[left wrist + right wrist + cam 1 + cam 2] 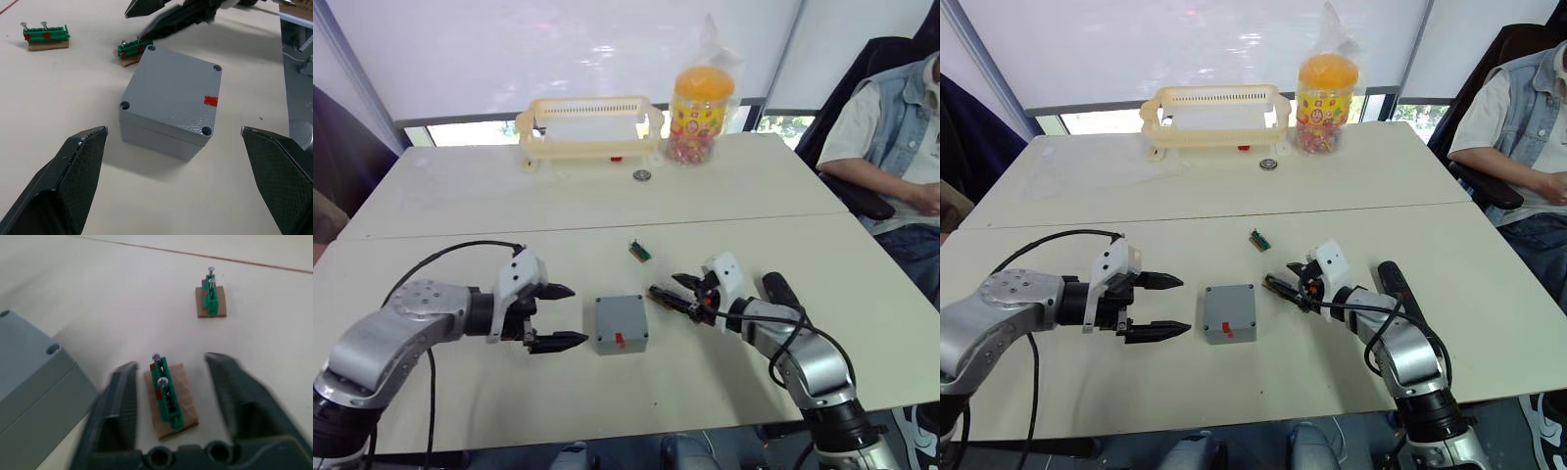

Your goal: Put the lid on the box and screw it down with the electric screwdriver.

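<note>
The grey box (pixel 155 141) stands in the middle of the near table, with the flat grey lid (pixel 168 88) lying on top of it; the lid's corner holes and a red mark show. My left gripper (pixel 576 314) hangs open just left of the box, level with it and apart from it. To the right of the box, my right gripper (pixel 666 288) is open, its fingers on either side of a small green block (pixel 167 396) holding two screws. The black electric screwdriver (pixel 1393 282) lies on the table beside my right forearm.
A second green screw block (pixel 640 252) lies farther back on the table. At the far edge stand a cream plastic rack (pixel 590 125), a candy jar (pixel 702 103) and a small round metal piece (pixel 641 175). A person (pixel 901 137) sits at the right.
</note>
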Controlling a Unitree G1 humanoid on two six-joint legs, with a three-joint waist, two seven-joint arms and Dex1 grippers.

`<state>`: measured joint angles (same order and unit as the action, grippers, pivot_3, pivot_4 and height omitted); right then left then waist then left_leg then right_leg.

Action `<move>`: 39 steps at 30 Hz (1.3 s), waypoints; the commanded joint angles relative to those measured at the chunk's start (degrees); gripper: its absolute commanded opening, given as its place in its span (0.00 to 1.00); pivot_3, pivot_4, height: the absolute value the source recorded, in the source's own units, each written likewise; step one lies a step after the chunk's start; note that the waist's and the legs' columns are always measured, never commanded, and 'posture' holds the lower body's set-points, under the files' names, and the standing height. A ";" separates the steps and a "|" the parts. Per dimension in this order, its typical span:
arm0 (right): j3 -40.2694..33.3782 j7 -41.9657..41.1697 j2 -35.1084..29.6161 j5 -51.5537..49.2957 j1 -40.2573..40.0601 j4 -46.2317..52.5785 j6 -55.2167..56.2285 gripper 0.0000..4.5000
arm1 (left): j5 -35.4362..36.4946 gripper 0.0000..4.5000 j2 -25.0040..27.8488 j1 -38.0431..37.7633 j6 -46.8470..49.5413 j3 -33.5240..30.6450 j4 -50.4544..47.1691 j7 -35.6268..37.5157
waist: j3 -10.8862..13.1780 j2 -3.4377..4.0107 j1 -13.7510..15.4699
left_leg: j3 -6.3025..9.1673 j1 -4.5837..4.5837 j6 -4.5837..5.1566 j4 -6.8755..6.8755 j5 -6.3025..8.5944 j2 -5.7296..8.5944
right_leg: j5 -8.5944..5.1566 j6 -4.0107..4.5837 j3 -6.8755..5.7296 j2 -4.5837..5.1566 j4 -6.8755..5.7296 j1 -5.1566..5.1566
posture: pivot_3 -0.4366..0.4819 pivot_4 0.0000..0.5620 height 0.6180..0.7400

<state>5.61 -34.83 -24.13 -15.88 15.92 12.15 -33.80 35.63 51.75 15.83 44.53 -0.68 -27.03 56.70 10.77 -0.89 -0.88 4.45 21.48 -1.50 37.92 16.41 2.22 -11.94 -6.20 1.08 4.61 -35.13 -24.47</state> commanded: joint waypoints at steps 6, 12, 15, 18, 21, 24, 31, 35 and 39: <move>0.51 -0.04 0.45 -0.03 0.32 1.34 0.84 0.77 | -0.05 1.00 0.13 0.07 -0.50 -0.52 -0.80 -0.14 | 0.00 0.00 -0.01 | 0.00 0.00 0.00 0.00 0.00 0.00 | 0.00 0.00 0.00 0.00 0.00 0.00 | 0.48 0.27 1.00; 0.95 -0.07 0.52 0.37 0.74 0.44 1.31 0.57 | -0.10 1.00 0.15 -0.09 -0.46 -0.56 -0.97 -0.27 | 0.00 0.00 0.03 | 0.00 0.00 0.00 0.00 0.00 0.00 | 0.00 0.00 0.00 0.00 0.00 0.00 | 0.48 0.27 1.00; 1.22 -0.11 0.45 0.68 0.83 0.13 1.30 0.24 | -0.08 1.00 0.12 -0.15 -0.46 -0.59 -1.07 -0.40 | 0.00 0.00 0.01 | 0.01 0.00 0.00 0.00 0.00 0.00 | 0.00 0.00 0.00 0.00 0.00 0.00 | 0.48 0.27 1.00; 1.48 -0.50 0.18 1.02 0.66 0.22 1.04 0.01 | 0.00 1.00 0.14 -0.20 -0.47 -0.66 -1.17 -0.55 | 0.00 0.00 0.00 | 0.00 0.00 0.00 0.00 0.00 0.01 | 0.00 0.00 0.00 0.00 0.00 0.00 | 0.48 0.27 1.00; 1.72 -0.83 -0.11 1.38 0.37 0.17 1.07 0.01 | -0.10 1.00 0.15 0.10 -0.61 -0.67 -0.80 -0.58 | 0.00 0.00 -0.01 | 0.00 -0.01 0.00 0.00 0.00 0.01 | 0.00 0.00 0.00 0.00 0.00 0.00 | 0.48 0.27 1.00; 1.58 -0.78 -0.07 1.42 0.21 0.22 1.17 0.01 | -0.19 1.00 0.16 0.23 -0.70 -0.75 -0.57 -0.62 | 0.00 0.00 -0.01 | 0.00 -0.01 0.00 0.00 0.00 0.00 | 0.00 0.00 0.00 0.00 0.00 0.00 | 0.48 0.27 1.00; -1.31 -0.05 1.13 -0.62 1.11 1.76 1.60 0.01 | -0.16 1.00 0.04 0.08 -0.67 -0.61 -0.69 -0.68 | 0.00 0.00 0.00 | 0.01 0.00 0.00 0.00 0.00 0.00 | 0.00 0.00 0.00 0.00 0.00 0.00 | 0.48 0.27 1.00; -1.71 -0.18 1.00 -1.49 0.87 3.10 1.07 0.01 | -0.18 1.00 -0.06 0.04 -0.71 -0.44 -0.70 -0.67 | 0.00 0.00 0.01 | 0.01 0.00 0.00 0.00 0.00 0.00 | 0.00 0.00 0.00 0.00 0.00 0.00 | 0.48 0.27 1.00; -1.63 -0.13 0.70 -1.86 0.41 3.62 0.61 0.01 | -0.23 1.00 -0.21 0.04 -0.74 -0.26 -0.71 -0.69 | 0.00 0.00 0.00 | 0.01 0.00 0.00 0.00 0.00 0.00 | 0.00 0.00 0.00 0.00 0.00 0.00 | 0.48 0.27 1.00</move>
<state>5.15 -35.06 -23.53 -16.77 15.95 13.40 -33.45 35.53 51.58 15.79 44.53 -0.67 -27.04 56.09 10.77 -0.89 -0.88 4.45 21.47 -1.50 37.92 16.41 2.23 -11.94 -6.21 1.08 4.61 -35.13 -24.47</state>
